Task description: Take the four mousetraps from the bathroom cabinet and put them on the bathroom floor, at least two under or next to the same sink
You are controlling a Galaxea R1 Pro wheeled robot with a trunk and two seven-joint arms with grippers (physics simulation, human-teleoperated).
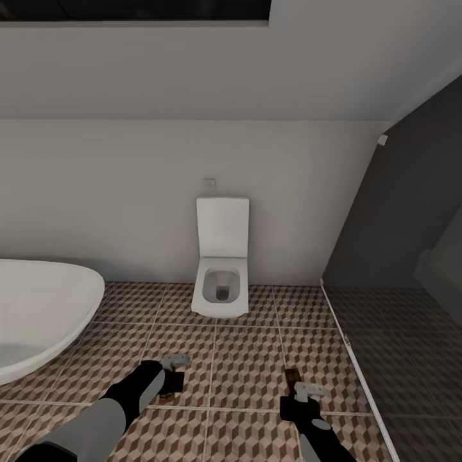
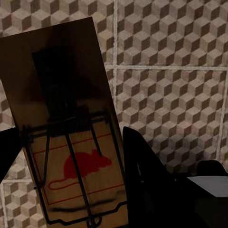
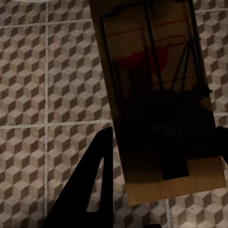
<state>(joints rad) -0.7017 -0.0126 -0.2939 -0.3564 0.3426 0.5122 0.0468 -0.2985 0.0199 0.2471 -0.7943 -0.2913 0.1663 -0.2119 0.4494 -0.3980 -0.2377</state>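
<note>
left fingers [image 2: 71, 156] clamp mousetrap [image 2: 66, 118], red mouse print; right fingers [image 3: 161, 156] clamp second mousetrap [image 3: 156, 95]

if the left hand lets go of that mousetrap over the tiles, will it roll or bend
Probably neither: the mousetrap looks like a flat, stiff wooden board, so it should drop and lie flat on the tiled floor. It seems light. Its thin wire parts may bend or snap shut on impact.

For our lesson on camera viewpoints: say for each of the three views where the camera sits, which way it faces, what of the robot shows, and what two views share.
Head view: high on the robot, facing forward and down at the toilet, bathtub and both arms.
Left wrist view: on the left arm, looking down at a held mousetrap over the bathroom floor; dark jaws show.
Right wrist view: likewise, with the other mousetrap.
Shared: both wrist views show a mousetrap above cube-pattern tiles.
</note>
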